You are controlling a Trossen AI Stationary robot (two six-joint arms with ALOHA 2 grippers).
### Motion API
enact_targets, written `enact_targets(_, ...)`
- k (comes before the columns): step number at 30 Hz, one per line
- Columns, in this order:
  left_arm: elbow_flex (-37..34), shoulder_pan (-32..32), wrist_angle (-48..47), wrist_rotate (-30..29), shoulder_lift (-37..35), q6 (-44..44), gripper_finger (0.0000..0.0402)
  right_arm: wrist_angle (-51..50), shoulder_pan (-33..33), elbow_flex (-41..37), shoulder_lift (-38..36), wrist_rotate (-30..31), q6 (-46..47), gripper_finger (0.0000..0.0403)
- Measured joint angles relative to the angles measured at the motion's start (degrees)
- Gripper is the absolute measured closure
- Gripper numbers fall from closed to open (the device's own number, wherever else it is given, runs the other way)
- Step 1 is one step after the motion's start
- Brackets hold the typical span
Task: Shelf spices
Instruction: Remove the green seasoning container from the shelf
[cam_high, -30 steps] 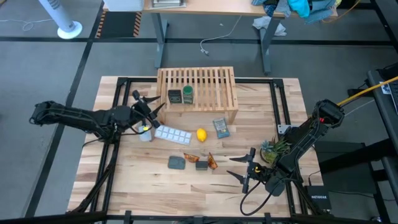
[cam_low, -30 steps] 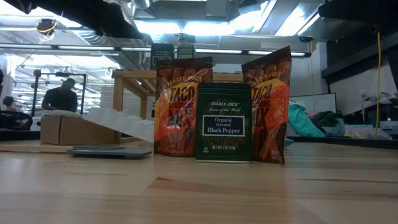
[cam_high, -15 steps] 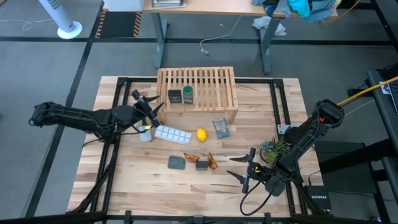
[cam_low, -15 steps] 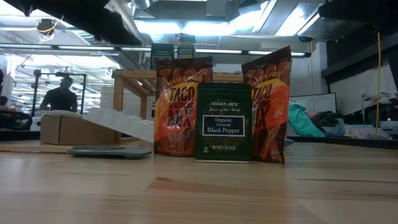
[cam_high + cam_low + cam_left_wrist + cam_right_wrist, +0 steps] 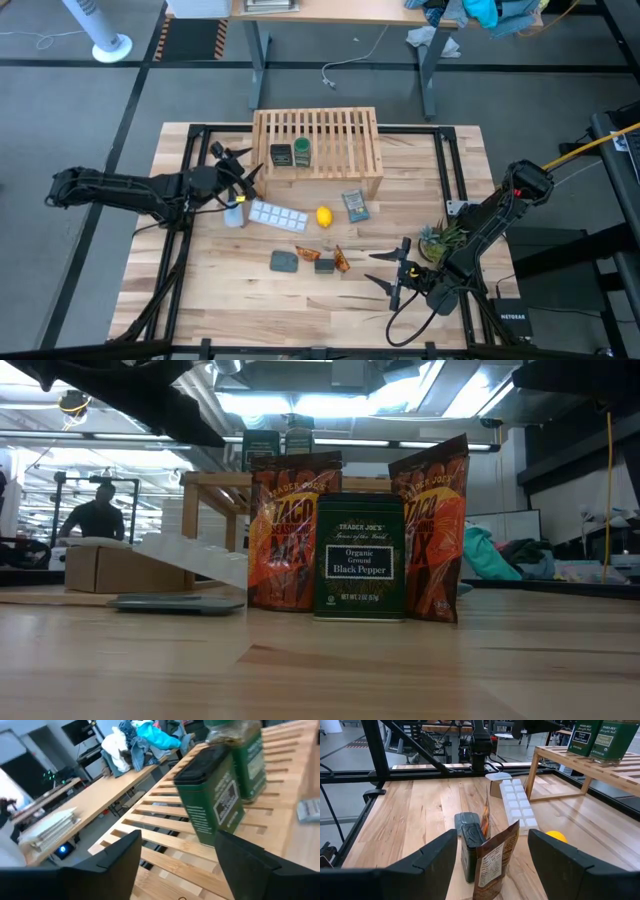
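Sitting on the shelf (image 5: 318, 140) are one dark square box (image 5: 281, 155) and the jar with the green lid (image 5: 302, 151), side by side, and the left end effector (image 5: 243, 172) is hanging just beside the shelf's left end with its fingers apart, holding nothing. In front of the shelf on the bench (image 5: 220, 290), the other dark box (image 5: 325, 265) is standing between two orange packets (image 5: 341, 260), and the right end effector (image 5: 397, 272) is waiting near them, wide open and empty.

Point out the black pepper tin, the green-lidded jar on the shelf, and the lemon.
black pepper tin (image 5: 360, 557), low view, on its front label.
green-lidded jar (image 5: 302, 151), high view, on its lid.
lemon (image 5: 324, 216), high view, on its middle.
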Motion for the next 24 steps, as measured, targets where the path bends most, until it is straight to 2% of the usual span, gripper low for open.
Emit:
enact_targets(4,0.0,1.93,0.23,2.01,0.0,-1.39,0.0142,0.0,0.01,0.0,0.0,0.0,0.0,0.0152)
enact_targets(10,0.0,5.7,0.16,15.52,0.57,-5.74,0.0147,-0.02,0.02,0.0,0.0,0.0,0.0,0.0152)
enact_targets(17,-0.01,10.64,0.71,20.52,4.5,-3.28,0.0148,-0.04,0.0,0.0,0.0,0.0,0.0,0.0152)
enact_targets(20,-0.02,12.52,3.82,23.54,7.26,-2.88,0.0148,-0.07,0.0,0.0,0.0,0.0,0.0,0.0152)
enact_targets(24,-0.02,14.4,8.67,24.35,10.88,-2.42,0.0149,-0.35,0.0,0.0,0.0,0.0,-0.02,0.0152)
